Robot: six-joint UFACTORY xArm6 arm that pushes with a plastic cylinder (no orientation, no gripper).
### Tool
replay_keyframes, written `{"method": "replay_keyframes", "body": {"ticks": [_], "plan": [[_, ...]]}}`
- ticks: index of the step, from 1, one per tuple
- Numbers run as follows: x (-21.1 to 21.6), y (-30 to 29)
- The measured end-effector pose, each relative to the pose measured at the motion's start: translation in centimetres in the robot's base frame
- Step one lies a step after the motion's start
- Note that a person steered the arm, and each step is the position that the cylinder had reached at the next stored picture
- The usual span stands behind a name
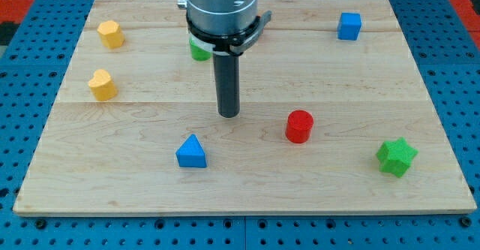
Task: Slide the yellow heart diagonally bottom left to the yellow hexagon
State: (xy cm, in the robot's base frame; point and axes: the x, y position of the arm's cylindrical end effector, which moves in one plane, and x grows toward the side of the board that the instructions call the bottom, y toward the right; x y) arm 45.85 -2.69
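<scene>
The yellow heart (103, 85) lies near the left edge of the wooden board (150, 190). The yellow hexagon (110, 34) lies just above it, near the board's top left corner, with a small gap between them. My tip (228, 115) rests on the board near its middle, far to the right of both yellow blocks and touching no block.
A green block (198, 52) is partly hidden behind the arm's body. A blue triangle (191, 152) lies below and left of the tip. A red cylinder (299, 126) lies to its right. A blue cube (349, 26) is at top right and a green star (395, 157) at bottom right.
</scene>
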Motion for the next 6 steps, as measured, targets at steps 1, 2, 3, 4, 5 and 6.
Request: {"method": "replay_keyframes", "body": {"ticks": [1,2,3,4,5,6], "plan": [[-4.3,-6.6],[-6.9,-15.1],[-6.9,-20.4],[-3.2,-21.9],[-3.6,-22.3],[-7.6,-22.1]]}}
